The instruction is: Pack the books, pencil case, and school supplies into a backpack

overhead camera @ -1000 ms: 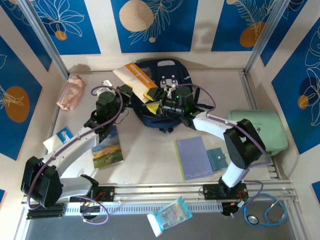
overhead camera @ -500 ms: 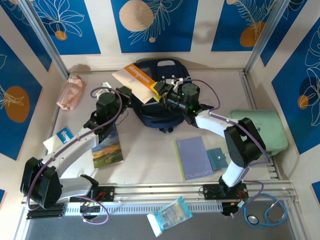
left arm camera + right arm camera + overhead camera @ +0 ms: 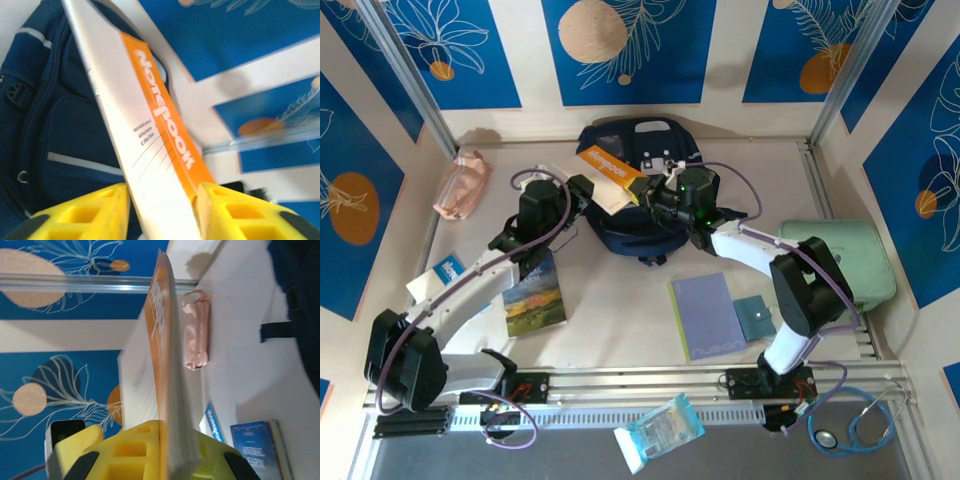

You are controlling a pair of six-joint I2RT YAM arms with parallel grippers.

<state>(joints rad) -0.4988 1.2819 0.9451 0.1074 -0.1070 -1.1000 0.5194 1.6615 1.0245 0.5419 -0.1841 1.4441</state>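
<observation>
Pale tabletop (image 3: 620, 320), blue leaf-print walls (image 3: 630, 50), right gripper (image 3: 642, 191) clamped on orange-banded book (image 3: 610, 172), left gripper (image 3: 582, 189) parted around it

in the top view the right end of the white book (image 3: 607, 170) is in the right gripper (image 3: 645, 190). the left wrist view cuts the backpack (image 3: 50, 130) at its left edge. the right wrist view cuts the flat book (image 3: 257, 447) at the bottom edge, its title too blurred to read.

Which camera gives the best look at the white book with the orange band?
Left wrist: the thin white orange-banded book shows its cover lettering clearly. Right wrist sees it edge-on; the top view, small.
</observation>
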